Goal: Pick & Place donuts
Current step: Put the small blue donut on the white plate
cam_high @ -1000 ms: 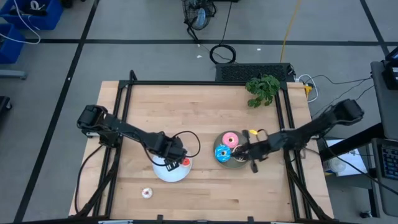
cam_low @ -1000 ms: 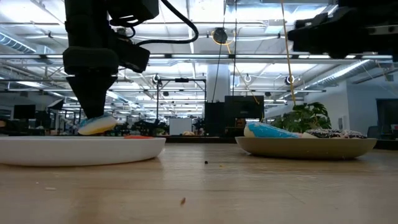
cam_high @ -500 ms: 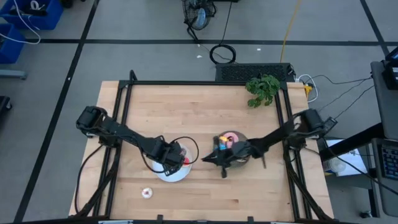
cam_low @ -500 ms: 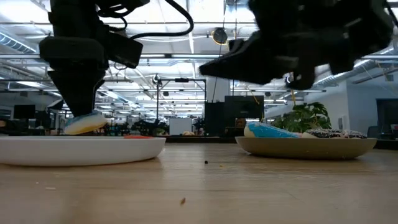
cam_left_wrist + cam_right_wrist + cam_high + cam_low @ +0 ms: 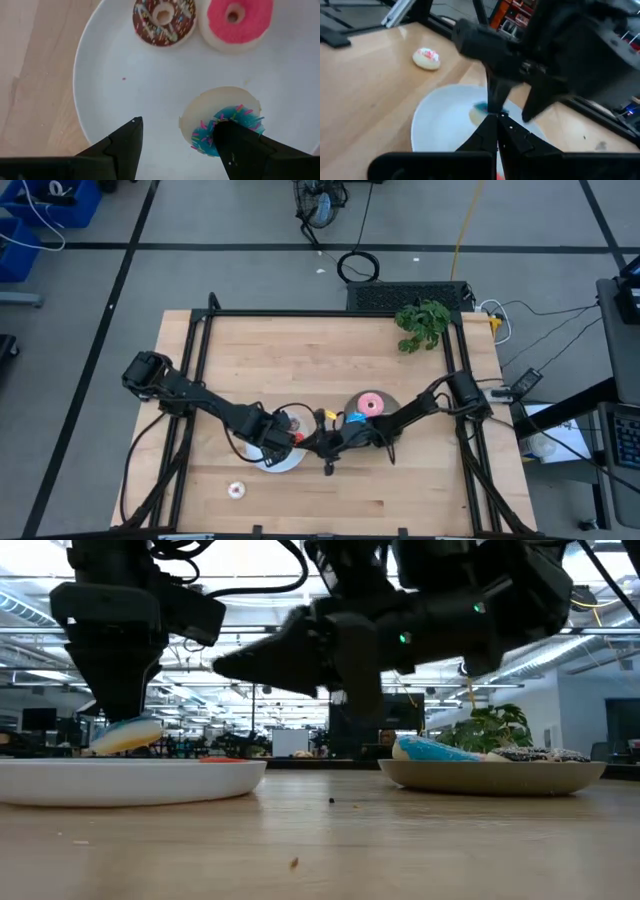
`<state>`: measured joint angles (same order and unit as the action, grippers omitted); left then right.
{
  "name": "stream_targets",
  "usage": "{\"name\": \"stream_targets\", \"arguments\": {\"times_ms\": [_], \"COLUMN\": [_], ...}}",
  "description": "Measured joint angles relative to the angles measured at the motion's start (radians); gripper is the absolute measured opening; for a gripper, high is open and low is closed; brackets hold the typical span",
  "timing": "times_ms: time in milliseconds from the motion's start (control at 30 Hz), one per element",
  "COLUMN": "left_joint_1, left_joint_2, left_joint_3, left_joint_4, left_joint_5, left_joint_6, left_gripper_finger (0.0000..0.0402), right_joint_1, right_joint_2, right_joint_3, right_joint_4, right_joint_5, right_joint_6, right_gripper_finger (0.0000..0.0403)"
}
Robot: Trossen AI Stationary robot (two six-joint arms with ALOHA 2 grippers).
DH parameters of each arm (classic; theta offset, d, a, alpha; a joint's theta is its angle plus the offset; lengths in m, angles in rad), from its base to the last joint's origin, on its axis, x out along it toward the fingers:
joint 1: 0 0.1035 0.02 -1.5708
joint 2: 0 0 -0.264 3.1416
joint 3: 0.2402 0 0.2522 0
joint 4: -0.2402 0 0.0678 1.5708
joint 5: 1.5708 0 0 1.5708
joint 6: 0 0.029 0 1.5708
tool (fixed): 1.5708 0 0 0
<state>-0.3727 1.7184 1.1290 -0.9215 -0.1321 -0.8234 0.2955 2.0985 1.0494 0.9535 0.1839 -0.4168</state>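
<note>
The left gripper [image 5: 175, 145] hangs over the round white plate [image 5: 125, 100], its two dark fingers spread wide. One finger [image 5: 235, 145] touches a mini donut with blue icing and sprinkles [image 5: 220, 127], which hangs tilted from that finger above the plate; nothing is clamped between the fingers. Past it on the same plate lie a mini brown donut with sprinkles [image 5: 164, 19] and a mini red-iced donut [image 5: 235, 22], side by side, nearly touching. The right gripper [image 5: 318, 446] reaches across toward the white plate with its fingers pressed together, holding nothing. Behind it, on the round grey plate [image 5: 388, 404], sit a larger pink donut [image 5: 371, 404] and a larger blue donut [image 5: 435, 750]. A mini white-pink donut [image 5: 236, 491] lies alone on the wooden table [image 5: 300, 350], near the front edge.
</note>
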Motion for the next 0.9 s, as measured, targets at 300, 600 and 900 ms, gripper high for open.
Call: {"name": "stream_targets", "arguments": {"times_ms": [300, 600, 900], "left_joint_1": [0.002, 0.006, 0.008], "left_joint_2": [0.000, 0.000, 0.000], "left_joint_3": [0.026, 0.027, 0.027], "left_joint_4": [0.020, 0.067, 0.116], "left_joint_5": [0.001, 0.000, 0.010], "left_joint_6": [-0.002, -0.002, 0.009], "left_gripper_finger": [0.0239, 0.0239, 0.0239], "right_joint_1": [-0.023, -0.026, -0.037], "right_joint_2": [0.032, 0.034, 0.033], "right_joint_3": [0.126, 0.126, 0.125], "right_joint_4": [-0.175, -0.174, -0.143], "right_joint_5": [-0.029, -0.056, -0.071], "right_joint_6": [0.065, 0.078, 0.064], "right_gripper_finger": [0.0000, 0.0000, 0.0000]}}
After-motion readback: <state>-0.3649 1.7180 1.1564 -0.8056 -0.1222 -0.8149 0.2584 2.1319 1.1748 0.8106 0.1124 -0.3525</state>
